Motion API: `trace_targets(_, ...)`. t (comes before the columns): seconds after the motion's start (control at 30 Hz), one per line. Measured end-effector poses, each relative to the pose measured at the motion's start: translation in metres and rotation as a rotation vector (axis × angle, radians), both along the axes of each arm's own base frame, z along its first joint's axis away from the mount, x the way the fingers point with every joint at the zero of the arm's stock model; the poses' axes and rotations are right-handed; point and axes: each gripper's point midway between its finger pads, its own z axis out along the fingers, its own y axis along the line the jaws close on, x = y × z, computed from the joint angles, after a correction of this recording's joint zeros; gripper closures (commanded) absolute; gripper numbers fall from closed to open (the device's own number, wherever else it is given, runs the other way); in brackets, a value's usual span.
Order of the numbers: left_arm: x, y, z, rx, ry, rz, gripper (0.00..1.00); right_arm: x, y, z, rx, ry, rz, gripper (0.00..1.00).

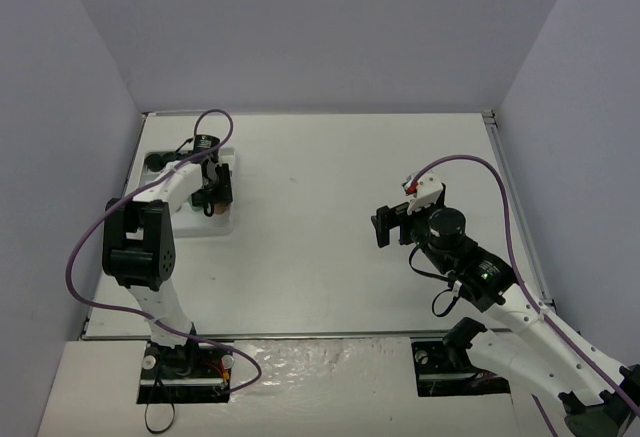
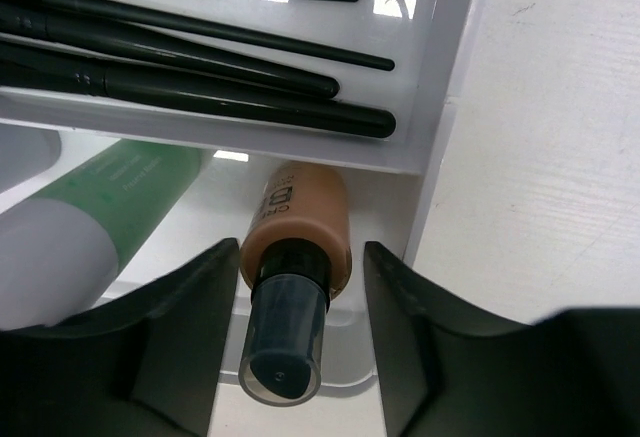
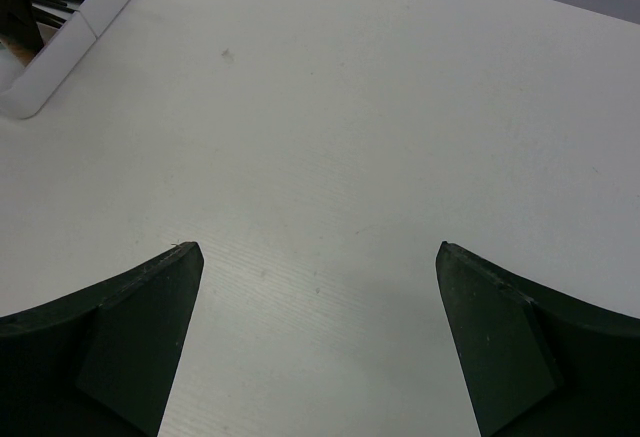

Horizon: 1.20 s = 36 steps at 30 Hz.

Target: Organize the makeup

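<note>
Beige foundation bottle [image 2: 300,219] lies in the white tray [image 2: 441,107], left jaws apart astride it; placing looks done. Right jaws gape over the worktop [image 3: 330,107]. Next: lift the left straight clear.

Two robot arms, the left arm [image 1: 168,188] and the right arm [image 1: 530,352], share one build: white tubular links joined by rounded black joint housings. A purple cable [image 1: 69,262] loops along each. Black base plates [image 1: 185,377] anchor them. The gripper fingers [image 3: 120,347] are matte black wedges.
</note>
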Motion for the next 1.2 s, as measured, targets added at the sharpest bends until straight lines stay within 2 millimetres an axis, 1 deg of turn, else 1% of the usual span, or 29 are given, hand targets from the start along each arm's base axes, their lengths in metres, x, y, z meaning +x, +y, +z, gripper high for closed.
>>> trace_targets(0.07, -0.002, 0.0, -0.001, -0.001, 0.007, -0.001, 0.45, 0.0, 0.0, 0.0, 0.0, 0.0, 0.0, 0.0)
trace_targets(0.23, -0.004, 0.0, 0.0, -0.004, 0.017, -0.002, 0.44, 0.0, 0.0, -0.001, -0.002, 0.002, 0.0, 0.0)
trace_targets(0.4, -0.009, -0.002, 0.009, -0.016, 0.013, -0.005, 0.44, 0.0, 0.001, -0.002, -0.004, 0.006, 0.004, 0.0)
trace_targets(0.5, -0.011, -0.004, 0.021, -0.029, -0.007, -0.01, 0.43, 0.0, 0.001, -0.001, -0.003, 0.005, 0.004, 0.0)
trace_targets(0.6, -0.013, -0.006, 0.037, -0.045, -0.043, -0.017, 0.43, 0.001, 0.001, 0.0, -0.001, 0.003, 0.005, 0.0)
trace_targets(0.7, -0.015, -0.008, 0.05, -0.056, -0.069, -0.022, 0.42, 0.001, 0.002, 0.005, 0.003, -0.002, 0.006, 0.0)
trace_targets(0.83, -0.025, -0.01, 0.069, -0.07, -0.091, -0.032, 0.39, 0.002, 0.003, 0.014, 0.012, -0.015, 0.004, 0.0)
trace_targets(0.9, -0.032, -0.011, 0.083, -0.076, -0.109, -0.039, 0.38, 0.003, 0.002, 0.02, 0.017, -0.025, -0.003, 0.0)
trace_targets(0.93, -0.036, -0.011, 0.094, -0.078, -0.13, -0.042, 0.37, 0.003, 0.001, 0.024, 0.02, -0.03, -0.009, 0.0)
trace_targets(0.97, -0.041, -0.011, 0.107, -0.079, -0.156, -0.046, 0.34, 0.004, -0.001, 0.027, 0.02, -0.036, -0.018, 0.0)
trace_targets(1.1, -0.063, -0.007, 0.173, -0.077, -0.322, -0.061, 0.2, 0.005, -0.01, 0.048, 0.034, -0.069, -0.059, 0.0)
trace_targets(1.13, -0.072, -0.004, 0.191, -0.071, -0.372, -0.065, 0.2, 0.005, -0.014, 0.053, 0.034, -0.077, -0.08, 0.0)
trace_targets(1.2, -0.097, 0.004, 0.224, -0.048, -0.465, -0.058, 0.11, 0.005, -0.024, 0.063, 0.038, -0.093, -0.128, 0.0)
